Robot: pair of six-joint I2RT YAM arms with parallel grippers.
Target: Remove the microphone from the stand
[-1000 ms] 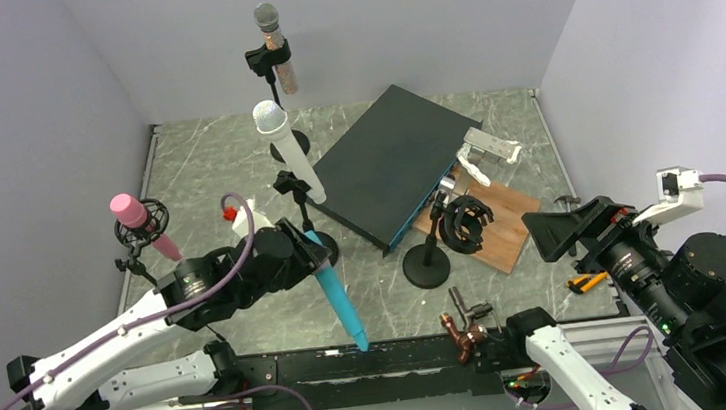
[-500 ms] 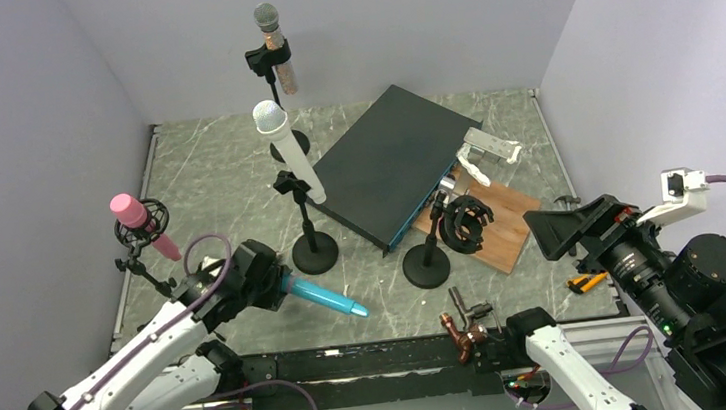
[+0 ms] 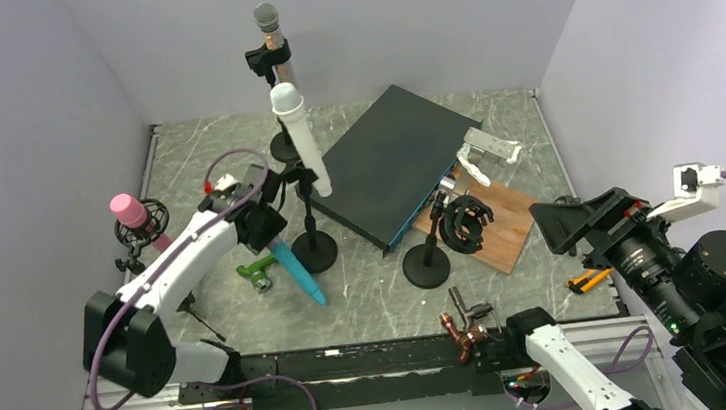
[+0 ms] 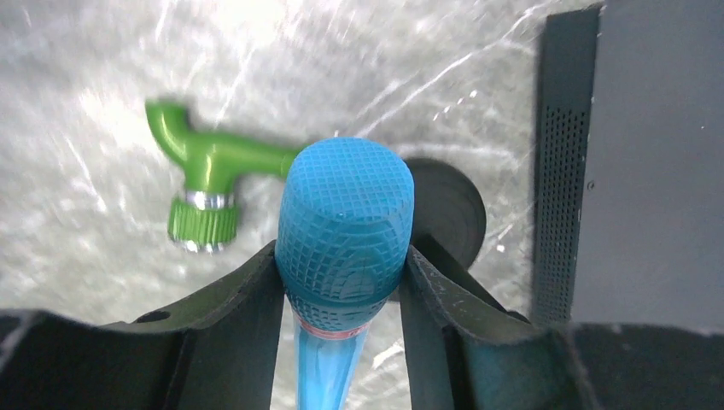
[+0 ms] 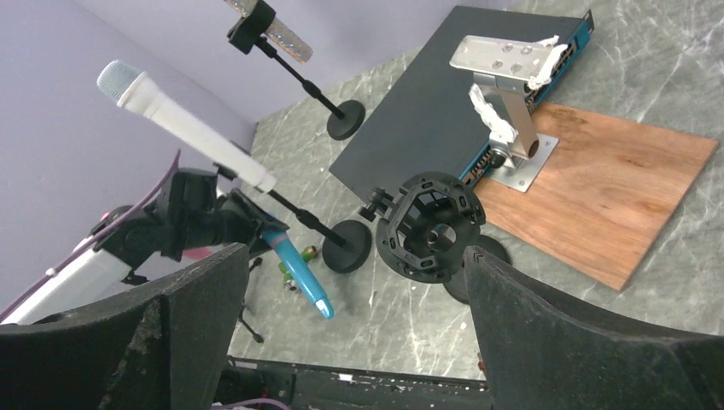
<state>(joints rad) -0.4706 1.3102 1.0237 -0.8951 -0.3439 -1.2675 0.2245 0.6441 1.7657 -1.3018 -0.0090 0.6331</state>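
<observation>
My left gripper (image 3: 267, 228) is shut on the mesh head of a blue microphone (image 3: 296, 268). Its handle slants down toward the table, free of any stand. In the left wrist view both fingers press the sides of the blue microphone's head (image 4: 346, 224), with the left gripper (image 4: 341, 260) above the marble. An empty black shock-mount stand (image 3: 465, 223) stands right of centre. A white microphone (image 3: 300, 141) sits tilted in its clip stand (image 3: 314, 253) just beside my left gripper. My right gripper (image 3: 564, 226) hangs open at the right, holding nothing, also as the right gripper (image 5: 352, 256).
A green pipe fitting (image 3: 256, 273) lies under the left gripper. A pink microphone (image 3: 128, 209) sits in a mount at the left, a grey one (image 3: 269, 33) on a stand at the back. A black box (image 3: 390, 162), wooden board (image 3: 506, 219) and copper fitting (image 3: 462, 331) fill the right.
My left arm swung the blue microphone from the front edge back and left, beside the white microphone's stand. The white microphone now leans further right. The green fitting has come into view.
</observation>
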